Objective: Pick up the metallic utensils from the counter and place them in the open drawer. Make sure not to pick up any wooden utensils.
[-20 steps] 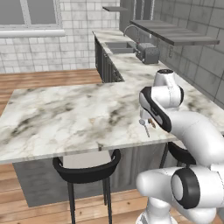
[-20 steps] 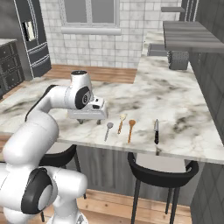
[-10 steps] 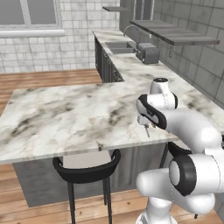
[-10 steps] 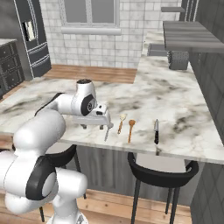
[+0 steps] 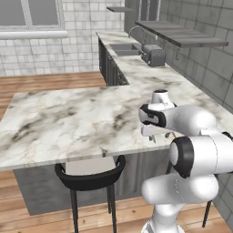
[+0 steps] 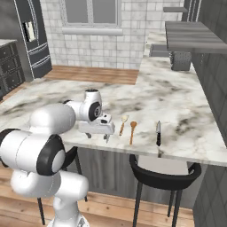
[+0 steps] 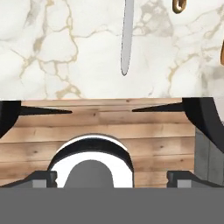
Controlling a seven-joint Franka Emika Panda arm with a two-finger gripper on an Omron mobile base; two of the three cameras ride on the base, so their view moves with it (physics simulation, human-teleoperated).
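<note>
Spoon (image 7: 127, 35) lay on the desk (image 7: 65, 48), handle end pointing at the desk's front edge; hand (image 6: 106, 137) spread wide out past that edge.

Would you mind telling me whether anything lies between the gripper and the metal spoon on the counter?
Nothing visible does. The gripper hangs at the counter edge, and in the hand view the metal spoon's handle lies on bare marble just ahead; the wooden utensils sit off to one side.

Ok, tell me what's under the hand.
Under the hand lies the floor just past the white counter, with a grey metal handle showing in the hand view. The rest of that utensil runs off the top of the view.
</note>
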